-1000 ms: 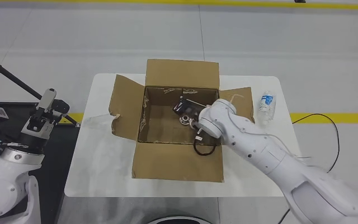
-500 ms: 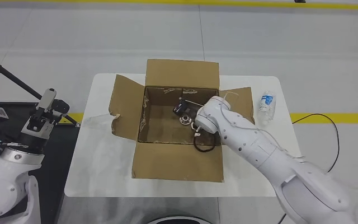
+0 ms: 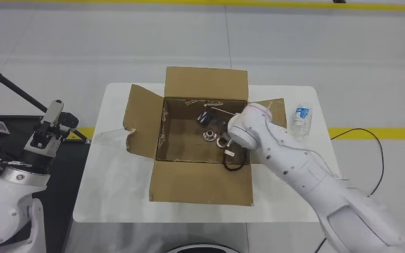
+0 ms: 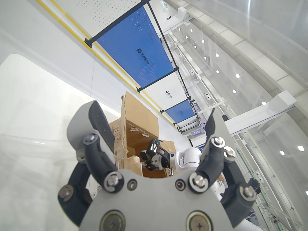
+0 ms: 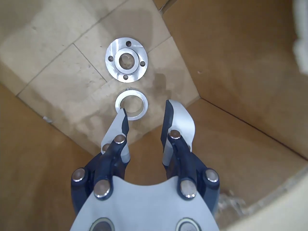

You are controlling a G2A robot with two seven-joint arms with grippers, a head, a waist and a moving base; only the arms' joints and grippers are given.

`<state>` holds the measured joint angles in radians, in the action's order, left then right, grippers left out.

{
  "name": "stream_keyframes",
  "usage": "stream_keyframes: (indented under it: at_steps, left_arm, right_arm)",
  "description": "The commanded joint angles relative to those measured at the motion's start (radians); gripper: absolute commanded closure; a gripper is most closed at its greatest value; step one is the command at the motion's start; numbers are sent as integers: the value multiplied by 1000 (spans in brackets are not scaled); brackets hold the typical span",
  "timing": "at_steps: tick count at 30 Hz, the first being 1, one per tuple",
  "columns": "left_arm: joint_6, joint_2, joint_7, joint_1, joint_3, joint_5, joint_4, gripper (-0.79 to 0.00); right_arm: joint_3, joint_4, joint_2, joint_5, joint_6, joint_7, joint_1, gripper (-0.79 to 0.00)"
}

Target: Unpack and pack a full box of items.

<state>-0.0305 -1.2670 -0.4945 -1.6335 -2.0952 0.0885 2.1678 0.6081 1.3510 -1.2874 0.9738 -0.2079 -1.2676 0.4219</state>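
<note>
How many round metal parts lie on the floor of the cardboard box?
2. A flange with bolt holes lies flat on the box floor; a smaller plain ring lies just beside it, by the open right gripper. The right arm may hide others.

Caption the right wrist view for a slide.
Open right pincer inside the cardboard box, near a metal ring and flange.

White table (image 3: pixel 114 190), yellow floor line (image 3: pixel 395 132) alongside, blue wall panel (image 4: pixel 134 49) beyond.
</note>
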Motion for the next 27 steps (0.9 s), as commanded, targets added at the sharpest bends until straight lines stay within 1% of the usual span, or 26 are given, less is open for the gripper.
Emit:
stream_keyframes:
  at_steps: [1,4,8,11,13,16,20,21,22,23,24,25,27]
  left_arm:
    - [0,0,0,0,0,0,0,-785]
    - [0,0,0,0,0,0,0,-785]
    - [0,0,0,0,0,0,0,-785]
    - [0,0,0,0,0,0,0,-785]
    - [0,0,0,0,0,0,0,-785]
    - [0,0,0,0,0,0,0,-785]
    - [0,0,0,0,0,0,0,-785]
    - [0,0,0,0,0,0,0,-785]
    - [0,0,0,0,0,0,0,-785]
    - [0,0,0,0,0,0,0,-785]
    - [0,0,0,0,0,0,0,-785]
    - [0,0,0,0,0,0,0,-785]
    - [0,0,0,0,0,0,0,-785]
  right_arm:
    - [76,83,27,11,-1,-11,27,-369]
    - [227,213,74,22,6,-20,89,-376]
    - [467,379,128,18,8,-49,178,-382]
    - [624,434,156,20,16,-66,228,-385]
    - [701,432,168,24,16,-66,244,-385]
    - [787,384,181,11,5,-57,249,-385]
    - [847,257,193,14,9,-46,219,-400]
    - [848,216,194,14,7,-49,204,-416]
    - [844,171,195,10,-3,-53,187,-459]
    - [835,119,196,19,-12,-64,167,-526]
    - [820,67,195,32,-18,-71,143,-643]
    - [806,16,194,38,-18,-64,118,-693]
    - [770,-98,190,65,-16,-56,71,-745]
